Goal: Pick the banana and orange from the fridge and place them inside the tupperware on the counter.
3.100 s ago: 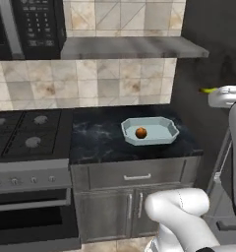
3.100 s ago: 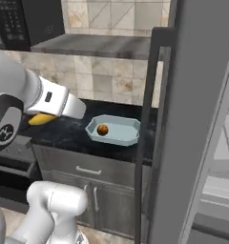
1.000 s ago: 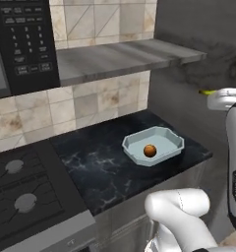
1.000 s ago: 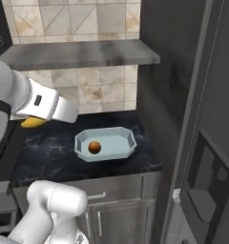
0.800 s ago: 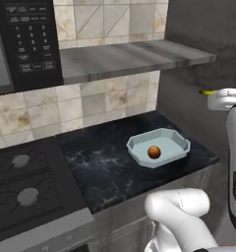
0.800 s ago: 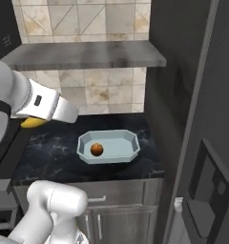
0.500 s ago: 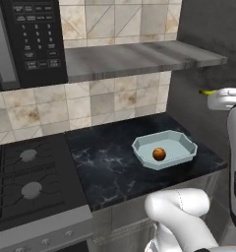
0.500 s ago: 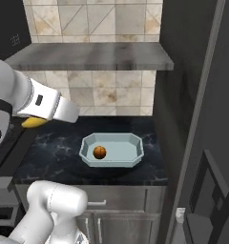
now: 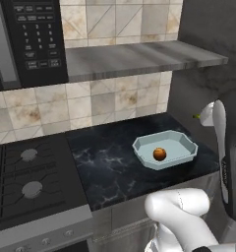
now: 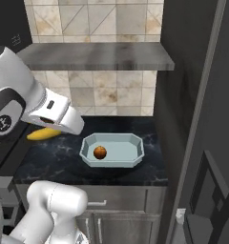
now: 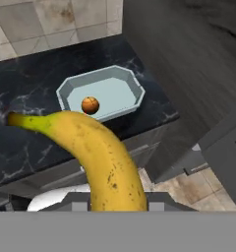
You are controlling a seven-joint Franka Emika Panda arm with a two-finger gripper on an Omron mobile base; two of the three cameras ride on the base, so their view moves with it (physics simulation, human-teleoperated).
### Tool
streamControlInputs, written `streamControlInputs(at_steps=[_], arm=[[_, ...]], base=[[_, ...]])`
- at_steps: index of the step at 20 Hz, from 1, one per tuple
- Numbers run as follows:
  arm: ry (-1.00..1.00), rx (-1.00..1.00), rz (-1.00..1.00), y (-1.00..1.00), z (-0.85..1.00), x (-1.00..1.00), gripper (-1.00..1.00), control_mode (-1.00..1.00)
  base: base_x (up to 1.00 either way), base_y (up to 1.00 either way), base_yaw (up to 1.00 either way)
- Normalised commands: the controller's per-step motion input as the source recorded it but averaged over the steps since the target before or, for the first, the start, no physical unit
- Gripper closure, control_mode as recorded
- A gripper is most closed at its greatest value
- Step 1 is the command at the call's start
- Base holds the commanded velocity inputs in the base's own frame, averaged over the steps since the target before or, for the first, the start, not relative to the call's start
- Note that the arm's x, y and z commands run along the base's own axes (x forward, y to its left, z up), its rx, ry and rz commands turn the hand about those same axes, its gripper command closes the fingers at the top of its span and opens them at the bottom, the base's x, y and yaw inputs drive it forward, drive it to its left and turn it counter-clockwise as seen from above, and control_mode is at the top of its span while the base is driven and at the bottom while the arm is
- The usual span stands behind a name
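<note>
1. The orange point(image 9: 160, 154) is already in the tray point(image 9: 185, 140). It sits a bit to one side of the tray's middle.
2. The tray rests on the black bench point(image 9: 115, 167), between the stove point(image 9: 26, 182) and the tall dark fridge point(image 10: 202, 95).
3. The banana point(image 11: 100, 152) is not in the tray yet. It is up in the air, held by the robot's hand.
4. The jaws are closed narrow around the banana's lower end. In the hand view the banana rises right up from them, with its greenish tip pointing left.
5. In the right base view the banana point(image 10: 44, 134) pokes out under the white arm, over the bench and to the side of the tray, well apart from it.
6. So the step now looks like carrying the banana over to the tray.
7. Next, I think the hand should move across until the banana hangs over the bare part of the tray beside the orange.
8. Then it should go down low and let go, so the banana lies flat and does not knock the orange.
</note>
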Motion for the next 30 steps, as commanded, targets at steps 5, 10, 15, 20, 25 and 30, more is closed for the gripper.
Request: streamControlInputs(at_steps=[5, 10, 15, 20, 25, 30], arm=[[0.19, 0.00, -0.09, 0.00, -0.47, 0.02, 1.00, -1.00], [0.00, 0.01, 0.00, -0.02, -0.37, 0.23, 1.00, -1.00], [-0.08, 0.12, 0.00, -0.16, -0.49, 0.47, 1.00, -1.00], [-0.01, 0.03, 0.00, -0.08, -0.43, 0.52, 1.00, -1.00], [0.00, 0.00, 0.00, -0.03, -0.37, 0.61, 1.00, -1.00], [0.00, 0.00, 0.00, -0.02, -0.38, 0.61, 1.00, -1.00]], base=[[0.00, 0.00, 0.00], [0.00, 0.00, 0.00], [0.00, 0.00, 0.00], [0.00, 0.00, 0.00], [0.00, 0.00, 0.00], [0.00, 0.00, 0.00]])
